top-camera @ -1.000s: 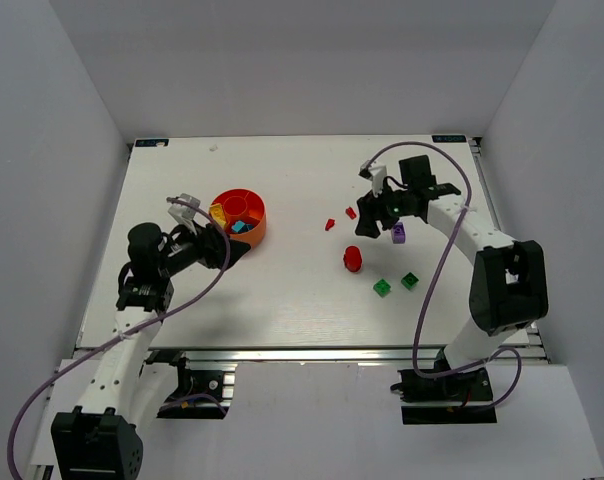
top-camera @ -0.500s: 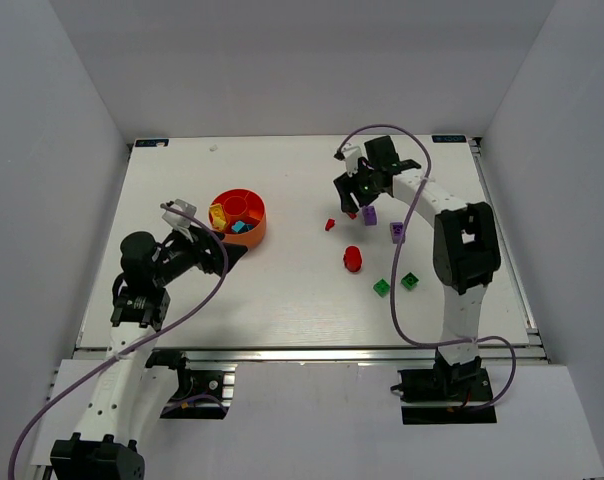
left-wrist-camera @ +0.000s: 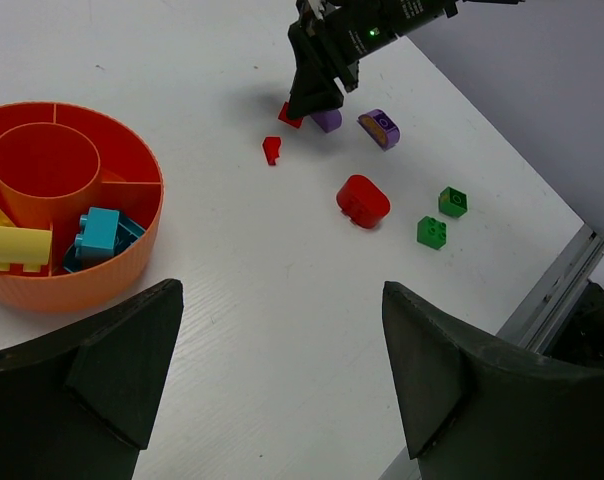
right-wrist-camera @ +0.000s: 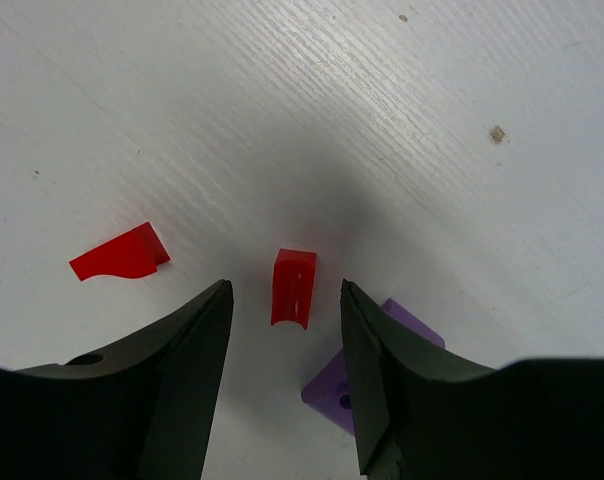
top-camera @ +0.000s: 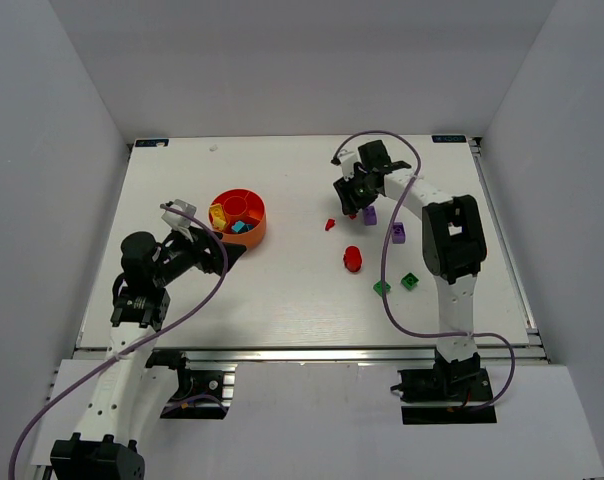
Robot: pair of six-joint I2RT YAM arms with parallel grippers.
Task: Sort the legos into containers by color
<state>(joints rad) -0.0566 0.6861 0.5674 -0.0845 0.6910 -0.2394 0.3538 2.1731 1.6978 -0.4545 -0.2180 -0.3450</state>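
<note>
1. The white surface [top-camera: 282, 290] carries scattered legos [left-wrist-camera: 363, 200], well apart from the orange dish [left-wrist-camera: 132, 245] (yellow and teal pieces already lie in its wedges).
2. The right tool [right-wrist-camera: 284, 300], spread, straddles a small red brick [right-wrist-camera: 293, 285]; a purple brick [right-wrist-camera: 412, 325] lies just beside.
3. The left tool [left-wrist-camera: 282, 340] hangs spread, empty.
4. Judged step: grasping red. Next: descend, pinch squarely, avoid the purple.

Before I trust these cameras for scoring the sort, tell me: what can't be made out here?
Top view: the red piece under the right gripper is almost wholly covered by that gripper.
Left wrist view: the dish is cut by the left edge, so its far compartments are unseen.
Top view: the bricks in the dish are too small to count.
Right wrist view: the purple brick is partly behind a finger.
</note>
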